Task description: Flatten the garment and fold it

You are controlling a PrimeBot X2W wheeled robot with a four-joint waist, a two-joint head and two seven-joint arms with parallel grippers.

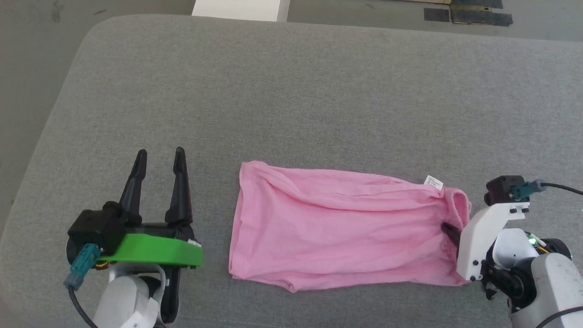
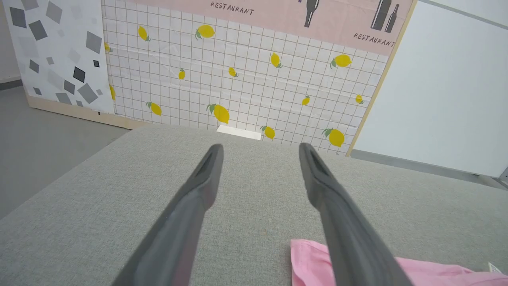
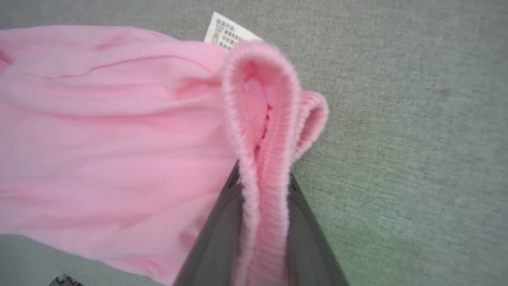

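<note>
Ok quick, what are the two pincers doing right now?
Left pincer: open, holding nothing.
Right pincer: closed on the pink shorts, at the waistband.

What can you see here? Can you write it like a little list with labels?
surface: grey padded surface
garment: pink shorts, lying spread out, a bit wrinkled
label: white label poking out by the waistband
left end effector: open, beside the shorts, not touching
right end effector: closed on the waistband
</note>
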